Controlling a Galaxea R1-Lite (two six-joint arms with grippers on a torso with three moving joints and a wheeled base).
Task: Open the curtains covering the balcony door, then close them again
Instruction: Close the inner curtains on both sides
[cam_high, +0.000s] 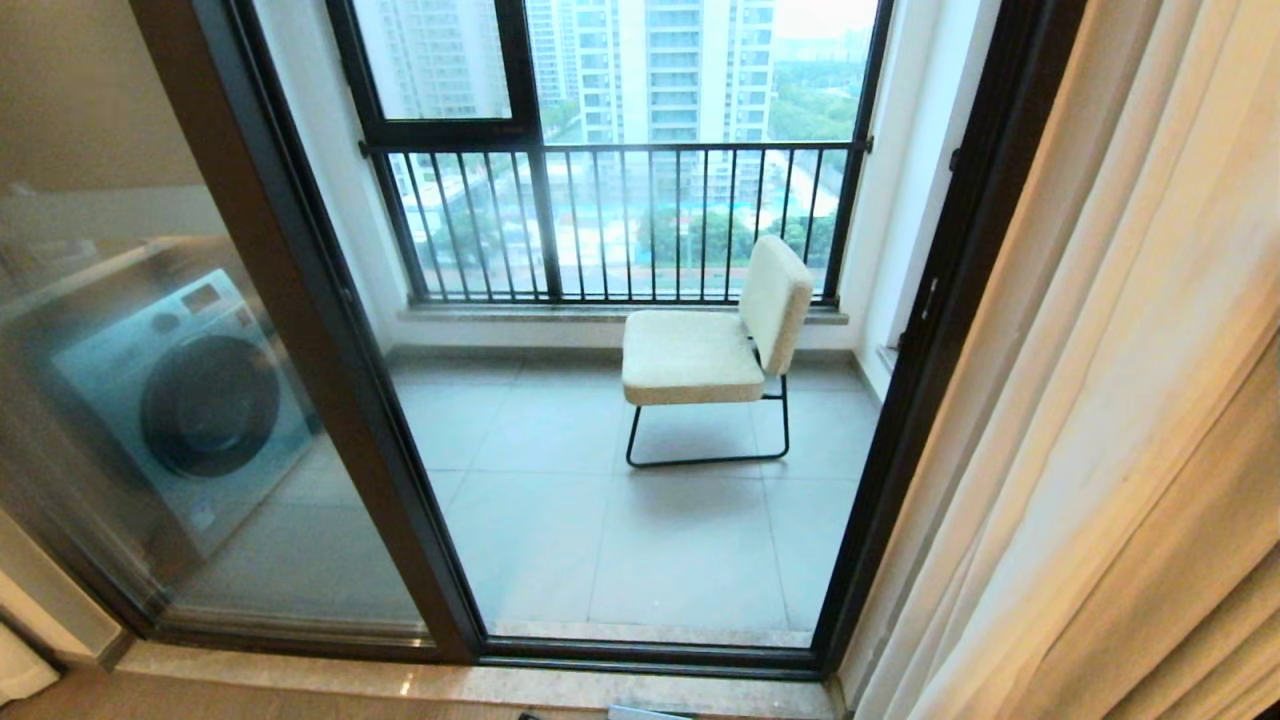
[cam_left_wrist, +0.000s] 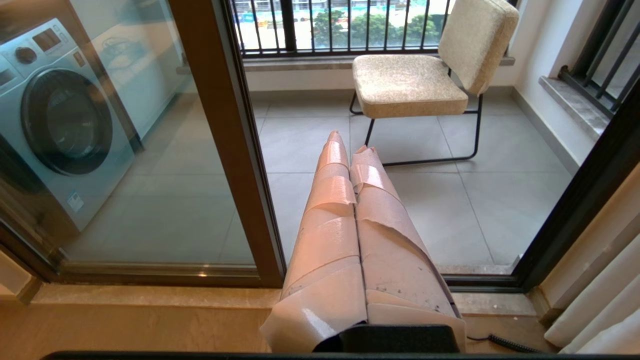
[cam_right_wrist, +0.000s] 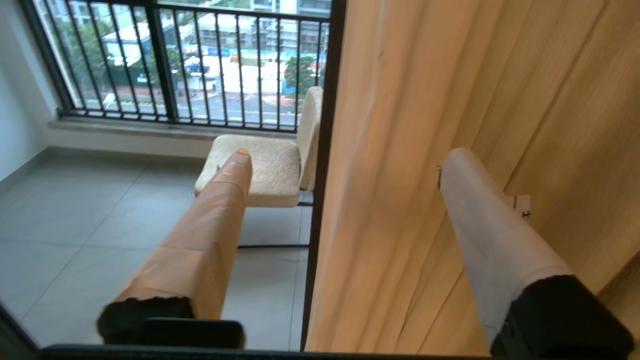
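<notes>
The cream pleated curtains (cam_high: 1100, 400) hang bunched at the right, leaving the balcony door (cam_high: 330, 330) with its dark frame and glass uncovered. Neither arm shows in the head view. In the right wrist view my right gripper (cam_right_wrist: 347, 155) is open wide, facing the curtains (cam_right_wrist: 400, 175). Their leading folds lie ahead between the two fingers; one finger (cam_right_wrist: 220, 210) is before the glass, the other (cam_right_wrist: 480, 215) against the folds. I cannot tell whether it touches the fabric. My left gripper (cam_left_wrist: 350, 145) is shut on nothing, low before the door's middle post (cam_left_wrist: 225, 150).
On the balcony stand a cream chair (cam_high: 700, 350) on a black frame and a washing machine (cam_high: 190, 400) behind the left glass. A black railing (cam_high: 620, 220) runs under the outer window. A stone sill (cam_high: 480, 685) lies along the door's foot.
</notes>
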